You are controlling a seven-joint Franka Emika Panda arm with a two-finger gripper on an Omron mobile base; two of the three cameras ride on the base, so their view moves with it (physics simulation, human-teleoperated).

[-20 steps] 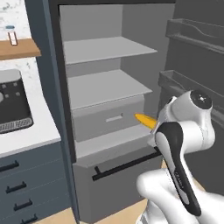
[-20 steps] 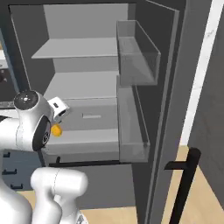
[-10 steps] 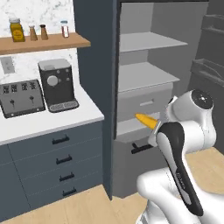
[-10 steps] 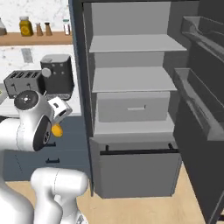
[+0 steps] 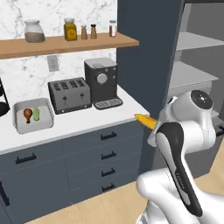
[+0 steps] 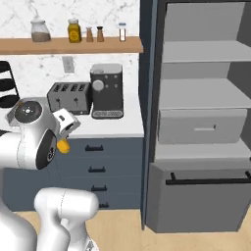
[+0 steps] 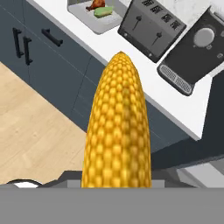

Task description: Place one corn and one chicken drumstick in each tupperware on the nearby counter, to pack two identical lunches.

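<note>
My gripper [image 6: 64,138] is shut on the bright yellow corn [image 7: 118,127], which sticks out past my arm toward the counter [image 5: 87,119]. The cob's tip [image 5: 145,120] hangs in front of the counter's right end, above the drawers. Far to the left on the counter lies one light-grey tupperware [image 5: 43,124]. It holds an orange-brown chicken drumstick [image 5: 28,114] and the pale green corn [image 5: 36,114] side by side. In the hand view the same tupperware [image 7: 83,15] sits at the top with the drumstick [image 7: 95,4] and green corn [image 7: 104,12]. The cob hides my fingertips.
A dark toaster [image 5: 69,94] and a coffee machine [image 5: 103,83] stand right of the tray. A wooden shelf [image 5: 65,43] with jars hangs above. The open fridge [image 6: 206,122] is on the right. A black round rack [image 6: 5,90] stands at the left edge.
The base has swung left, so both base views went from the open fridge to the counter. The yellow corn stays held in the gripper in the same pose.
</note>
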